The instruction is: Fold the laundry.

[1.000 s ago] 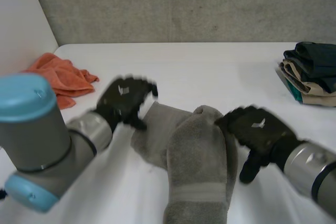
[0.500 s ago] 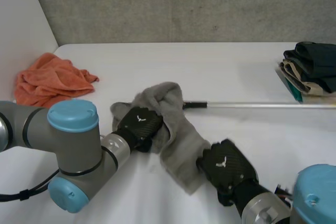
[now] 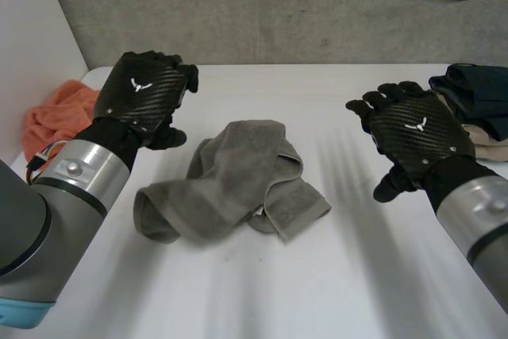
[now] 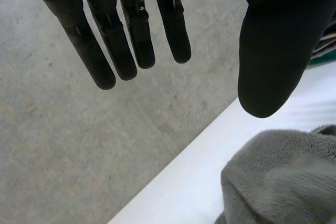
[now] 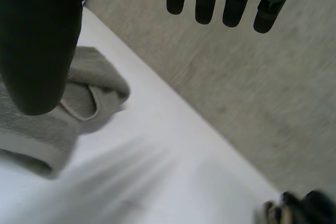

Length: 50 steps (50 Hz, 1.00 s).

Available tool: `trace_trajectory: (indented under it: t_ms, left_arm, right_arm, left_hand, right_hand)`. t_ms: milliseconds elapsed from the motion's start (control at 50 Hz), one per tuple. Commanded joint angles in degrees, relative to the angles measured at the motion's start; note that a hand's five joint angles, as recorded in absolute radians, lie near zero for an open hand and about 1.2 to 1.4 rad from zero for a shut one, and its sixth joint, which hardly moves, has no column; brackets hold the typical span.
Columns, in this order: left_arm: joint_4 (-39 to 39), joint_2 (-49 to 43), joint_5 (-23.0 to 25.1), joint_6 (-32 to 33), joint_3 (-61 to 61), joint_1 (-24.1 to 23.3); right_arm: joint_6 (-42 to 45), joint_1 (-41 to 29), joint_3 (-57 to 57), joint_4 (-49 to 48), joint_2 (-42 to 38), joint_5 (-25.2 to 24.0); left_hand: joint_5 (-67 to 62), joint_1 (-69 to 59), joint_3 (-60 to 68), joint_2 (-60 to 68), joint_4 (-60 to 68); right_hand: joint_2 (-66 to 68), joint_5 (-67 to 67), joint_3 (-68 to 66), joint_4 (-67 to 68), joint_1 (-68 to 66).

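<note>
A grey towel (image 3: 235, 182) lies crumpled in a loose heap on the white table (image 3: 333, 291), between my two hands. My left hand (image 3: 143, 94) hovers above the table to the towel's left, fingers (image 4: 131, 35) straight and apart from the thumb, holding nothing. In the left wrist view a fold of the grey towel (image 4: 283, 182) sits below the thumb. My right hand (image 3: 413, 136) is raised to the towel's right, its fingers (image 5: 226, 3) spread and empty. The grey towel (image 5: 63, 119) lies under its thumb in the right wrist view.
An orange cloth (image 3: 55, 121) is bunched at the table's left edge. A stack of folded dark and tan clothes (image 3: 472, 109) sits at the right edge. A grey wall (image 3: 278, 5) runs behind the table.
Both hands have let go of the grey towel and lifted up and apart. The towel now lies in a loose heap on the table.
</note>
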State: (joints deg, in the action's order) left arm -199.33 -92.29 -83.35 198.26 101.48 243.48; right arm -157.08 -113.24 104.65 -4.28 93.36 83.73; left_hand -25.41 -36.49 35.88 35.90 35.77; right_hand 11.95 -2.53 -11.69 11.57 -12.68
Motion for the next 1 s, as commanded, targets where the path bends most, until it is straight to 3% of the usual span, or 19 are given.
trace_trajectory:
  t_ms: [20, 160, 260, 440, 500, 540, 560, 600, 680, 780, 880, 1000]
  left_arm:
    - [0.4, -1.0, 0.0, 0.1, 3.3, 1.3]
    - [-0.7, -2.6, 0.6, 0.5, 10.7, -0.1]
    - [-2.3, -8.9, 0.5, 0.6, 11.6, -2.3]
    - [-3.0, -18.0, 0.5, 1.9, 9.3, -3.6]
    - [-3.2, -20.4, 0.5, 4.0, 7.6, -3.6]
    - [-3.2, -21.1, 0.5, 5.2, 6.9, -3.4]
    - [-3.2, -21.5, 0.4, 6.2, 6.2, -3.4]
    - [-3.2, -21.4, 0.3, 7.0, 5.6, -3.3]
    - [-3.0, -18.6, -0.5, 7.4, 4.1, -3.4]
    - [-2.6, -4.7, -2.0, 6.9, 2.9, -2.1]
    - [-1.2, 6.3, -1.8, 4.5, 0.7, 2.8]
    - [7.1, 9.3, -0.4, 0.6, -0.1, 8.1]
  right_arm:
    - [-11.3, -2.3, -9.7, 9.3, -16.0, 0.4]
    - [-14.7, -8.3, -15.7, 12.1, -25.8, 0.3]
    - [-14.8, -10.4, -20.4, 12.0, -32.8, 0.6]
    - [-13.3, -12.7, -25.5, 5.5, -41.2, 6.7]
    - [-11.3, -12.9, -26.1, 3.1, -42.5, 7.9]
    - [-10.4, -12.9, -26.2, 2.2, -42.7, 8.0]
    - [-10.1, -12.9, -26.2, 1.3, -42.7, 8.1]
    - [-10.0, -12.8, -26.1, 0.3, -42.1, 8.1]
    - [-10.2, -12.1, -24.1, -1.4, -38.1, 8.2]
    - [-8.9, -10.3, -21.8, 0.2, -24.7, 7.1]
    - [0.1, 1.1, -23.3, 10.0, -15.0, 4.2]
    - [7.0, 8.0, -26.2, 18.2, -10.2, -2.1]
  left_hand:
    - [-2.4, -1.3, 1.9, 1.9, 2.0]
    - [-2.2, -1.1, 1.8, 1.7, 1.9]
    - [0.5, 1.5, -0.9, -1.0, -0.8]
    - [0.8, 1.9, -1.3, -1.3, -1.2]
    - [-2.0, -1.0, 1.6, 1.5, 1.7]
    - [-10.6, -9.5, 10.1, 10.1, 10.2]
    - [-28.1, -27.0, 27.6, 27.6, 27.8]
    - [-44.5, -43.5, 44.1, 44.0, 44.2]
    - [-44.6, -43.5, 44.1, 44.1, 44.2]
    - [-44.6, -43.5, 44.1, 44.1, 44.2]
    - [-44.6, -43.5, 44.1, 44.1, 44.2]
    - [-44.6, -43.5, 44.1, 44.1, 44.2]
  right_hand:
    - [-2.0, 2.5, 1.7, -1.6, 2.7]
    - [3.0, -2.4, -3.3, 3.4, -2.3]
    - [6.9, -6.3, -7.1, 7.2, -6.1]
    - [17.5, -16.9, -17.7, 17.8, -16.7]
    - [27.9, -27.3, -28.1, 28.3, -27.1]
    - [38.8, -38.2, -39.0, 39.2, -38.0]
    - [60.0, -59.4, -60.2, 60.4, -59.3]
    - [68.0, -67.5, -68.3, 68.4, -67.3]
    - [68.0, -67.5, -68.3, 68.4, -67.3]
    - [68.0, -67.5, -68.3, 68.4, -67.3]
    - [68.0, -67.5, -68.3, 68.4, -67.3]
    - [68.0, -67.5, -68.3, 68.4, -67.3]
